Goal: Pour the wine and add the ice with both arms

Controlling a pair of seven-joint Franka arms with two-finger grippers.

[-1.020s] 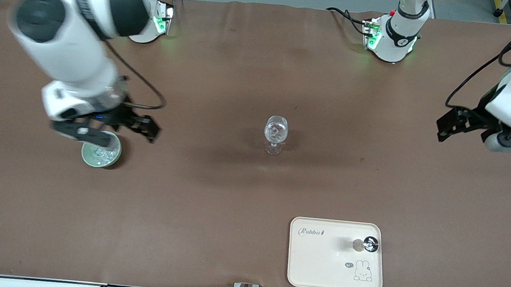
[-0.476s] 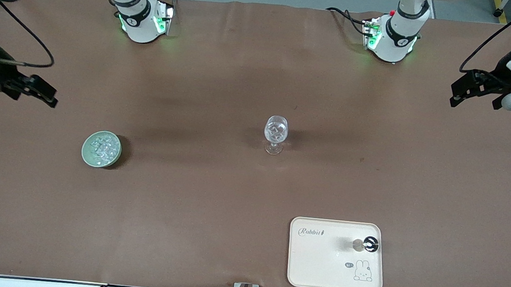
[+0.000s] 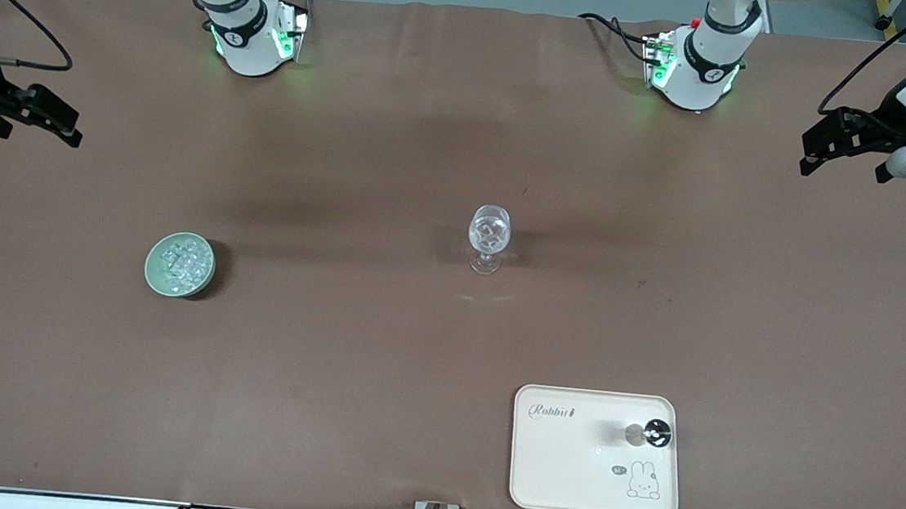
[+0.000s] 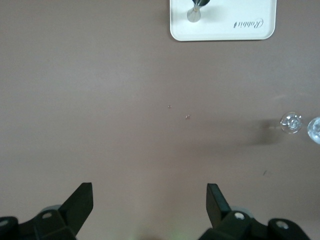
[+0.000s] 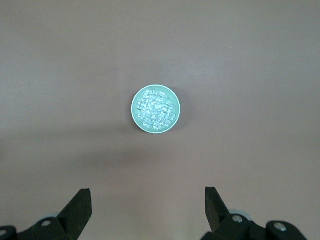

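A clear stemmed glass [image 3: 489, 233] stands mid-table with glittering clear bits in its cup; it also shows in the left wrist view [image 4: 291, 122]. The ice [image 3: 182, 262] is heaped in a pale green bowl [image 3: 151, 269] toward the right arm's end; the right wrist view looks straight down on the ice [image 5: 156, 110]. My right gripper [image 3: 37, 132] hangs open and empty over that end of the table. At the other end my left gripper [image 3: 843, 170] also hangs open and empty [image 4: 150, 186]. Wine is out of view.
A cream tray [image 3: 565, 469] with a rabbit drawing lies near the front camera, toward the left arm's end. On it stands a small silvery object with a dark top [image 3: 648, 434]. Both arm bases [image 3: 250, 40] [image 3: 694, 71] sit along the table's back edge.
My right gripper has swung away from above the bowl, out to its end of the table. My left gripper has drawn back toward the bases. The glass, bowl and tray have not moved.
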